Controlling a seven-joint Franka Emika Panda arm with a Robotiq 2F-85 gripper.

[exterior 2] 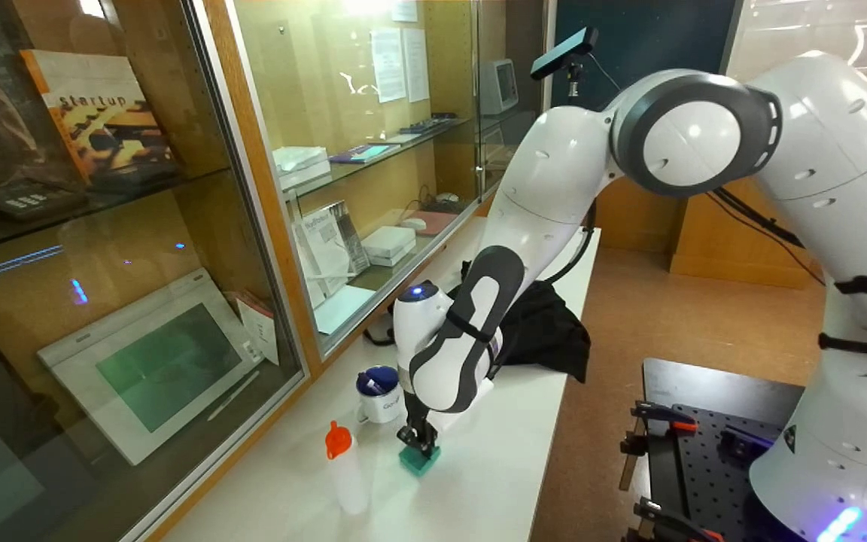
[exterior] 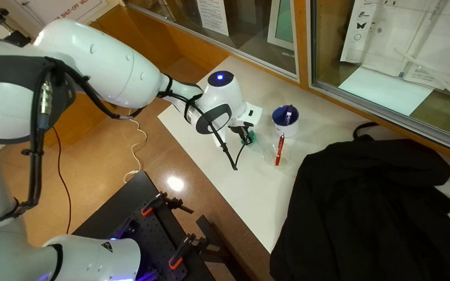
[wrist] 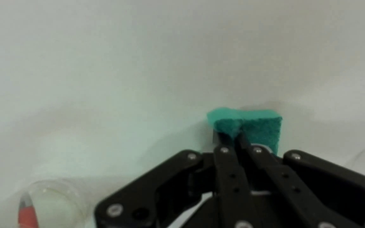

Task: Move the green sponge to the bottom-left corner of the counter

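Note:
The green sponge [exterior: 252, 136] is a small teal block with a darker scouring face. It shows in both exterior views [exterior 2: 418, 462] and in the wrist view [wrist: 261, 131]. My gripper [wrist: 233, 139] is shut on one end of the sponge and bunches it; the other end sticks out to the right in the wrist view. The gripper points down in both exterior views [exterior: 246, 136] [exterior 2: 420, 443]. The sponge is at or just above the cream-white counter [exterior: 225, 179]; I cannot tell if it touches. The counter also shows in an exterior view [exterior 2: 494, 467].
A white mug [exterior: 286, 129] with blue inside and a marker stands near the window frame. A clear cup [exterior: 268, 156] with a red pen [exterior: 280, 150] stands beside the sponge. A bottle [exterior 2: 349, 485] with an orange-red cap is near it. A black jacket [exterior: 358, 207] covers part of the counter.

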